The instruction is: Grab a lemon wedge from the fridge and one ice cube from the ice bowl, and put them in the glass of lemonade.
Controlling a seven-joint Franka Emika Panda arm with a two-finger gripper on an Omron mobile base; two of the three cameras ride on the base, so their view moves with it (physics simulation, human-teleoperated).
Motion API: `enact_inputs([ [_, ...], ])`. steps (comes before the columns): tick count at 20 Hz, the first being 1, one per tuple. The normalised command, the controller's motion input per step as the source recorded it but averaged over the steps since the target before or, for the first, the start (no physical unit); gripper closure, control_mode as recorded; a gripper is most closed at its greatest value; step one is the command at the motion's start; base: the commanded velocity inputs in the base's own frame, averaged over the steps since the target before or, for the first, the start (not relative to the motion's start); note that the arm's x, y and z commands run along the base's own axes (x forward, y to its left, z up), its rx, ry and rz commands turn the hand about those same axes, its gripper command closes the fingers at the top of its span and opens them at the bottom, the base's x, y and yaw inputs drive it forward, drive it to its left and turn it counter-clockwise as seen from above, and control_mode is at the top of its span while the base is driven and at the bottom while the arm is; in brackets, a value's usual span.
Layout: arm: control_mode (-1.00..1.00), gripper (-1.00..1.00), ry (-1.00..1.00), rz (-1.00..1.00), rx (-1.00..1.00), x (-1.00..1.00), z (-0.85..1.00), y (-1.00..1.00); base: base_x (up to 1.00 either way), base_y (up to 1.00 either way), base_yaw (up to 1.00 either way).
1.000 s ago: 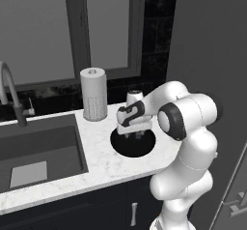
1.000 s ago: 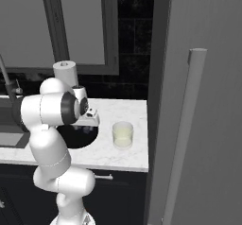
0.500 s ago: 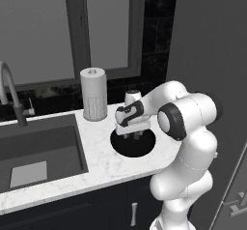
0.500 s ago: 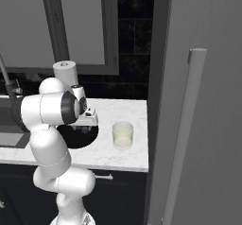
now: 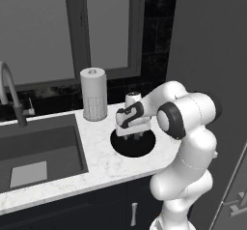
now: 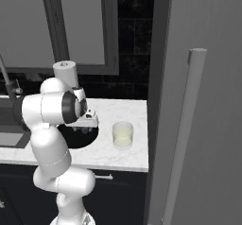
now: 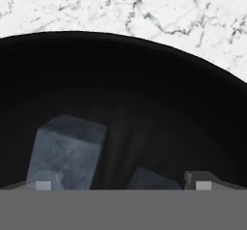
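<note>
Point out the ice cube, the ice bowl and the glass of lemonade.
ice cube (image 7: 66, 152): hand view, front face.
ice bowl (image 5: 126, 147): left base view, dark inside near rim.
glass of lemonade (image 6: 123, 135): right base view, side wall.

you see the ice bowl (image 5: 132, 146), wide, shallow and black, sitting on the white marble counter. inside it, in the hand view, a pale grey translucent ice cube (image 7: 67, 151) rests upright on the bowl's floor, with a second cube just beside it. the glass of lemonade (image 6: 123, 134), short and clear with pale yellow liquid, stands upright near the bowl. the grey fridge (image 6: 203, 101) is shut, its slim handle vertical.
</note>
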Motion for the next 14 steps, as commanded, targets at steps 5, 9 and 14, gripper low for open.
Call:
enact_inputs([
  [5, -1.0, -1.0, 0.0, 0.0, 0.0, 0.0, 0.0, 0.0, 0.0, 0.0, 0.0],
  [9, -1.0, 1.0, 0.03, 0.0, 0.0, 0.0, 0.0, 0.03, 0.0, 0.0, 0.0],
  [14, -1.0, 1.0, 0.06, 0.0, 0.0, 0.0, 0.0, 0.0, 0.0, 0.0, 0.0],
])
